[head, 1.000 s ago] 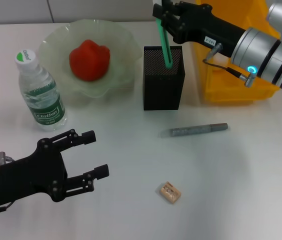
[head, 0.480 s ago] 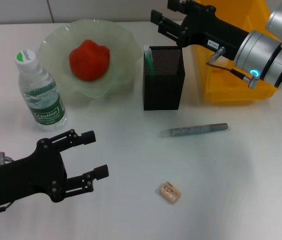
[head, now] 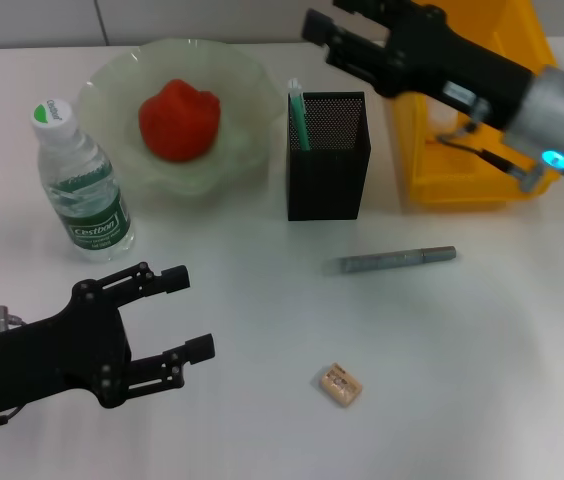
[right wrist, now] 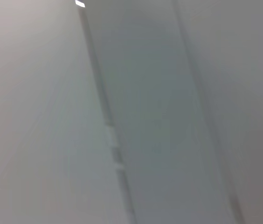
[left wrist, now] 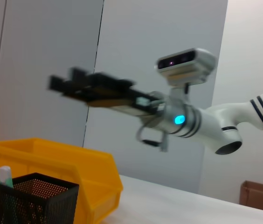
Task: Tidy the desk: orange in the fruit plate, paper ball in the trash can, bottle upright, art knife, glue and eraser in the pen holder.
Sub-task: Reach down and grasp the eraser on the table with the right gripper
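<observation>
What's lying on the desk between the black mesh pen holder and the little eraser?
In the head view, the grey art knife lies crosswise between the pen holder and the eraser; the rest of that stretch is bare desk.

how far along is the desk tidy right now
Done: the orange lies in the fruit plate, the bottle stands upright, a green stick is in the pen holder. In hand: nothing; the right tool is open above the holder, the left tool open near the front. Left: the grey pen-like item and eraser.
</observation>
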### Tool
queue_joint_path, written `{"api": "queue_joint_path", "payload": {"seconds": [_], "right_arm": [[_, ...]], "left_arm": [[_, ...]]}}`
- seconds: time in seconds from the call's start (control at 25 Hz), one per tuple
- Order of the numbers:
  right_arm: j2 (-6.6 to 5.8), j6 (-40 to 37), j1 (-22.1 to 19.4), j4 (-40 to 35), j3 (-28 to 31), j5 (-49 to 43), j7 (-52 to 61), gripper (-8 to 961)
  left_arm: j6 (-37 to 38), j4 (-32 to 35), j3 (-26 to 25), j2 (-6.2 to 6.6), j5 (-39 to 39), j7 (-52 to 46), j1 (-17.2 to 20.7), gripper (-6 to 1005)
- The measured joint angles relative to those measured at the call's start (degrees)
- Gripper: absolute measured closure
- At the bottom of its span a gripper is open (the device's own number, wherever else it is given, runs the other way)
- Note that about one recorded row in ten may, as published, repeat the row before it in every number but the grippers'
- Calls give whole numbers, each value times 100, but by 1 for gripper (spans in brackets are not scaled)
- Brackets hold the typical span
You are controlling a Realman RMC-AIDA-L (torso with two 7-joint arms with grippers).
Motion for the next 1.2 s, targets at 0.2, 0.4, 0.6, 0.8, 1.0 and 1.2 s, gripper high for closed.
{"api": "queue_joint_path", "payload": {"seconds": [0.2,0.4,0.6,0.8,1.0,1.2], "right_arm": [[-136,-965,-638,-1283,38,-1020,1093,301],[-463,-1594,-605,-1934,48,-2467,1938,300],[-578,-1872,-60,-2158,21,-4053,2344,300],[-378,-1931,607,-2270,5,-5655,2586,309],[-93,-1868,1068,-2321,6,-6676,2570,315],[5,-1774,1203,-2484,-349,-6960,2557,315]], "left_arm": [[6,31,8,37,15,13,37,216],[4,34,15,66,23,5,41,216],[8,42,17,110,42,-44,-3,216],[46,42,31,127,51,-83,-13,216],[55,42,34,137,51,-196,-10,216],[46,41,29,138,51,-296,-8,216]]}}
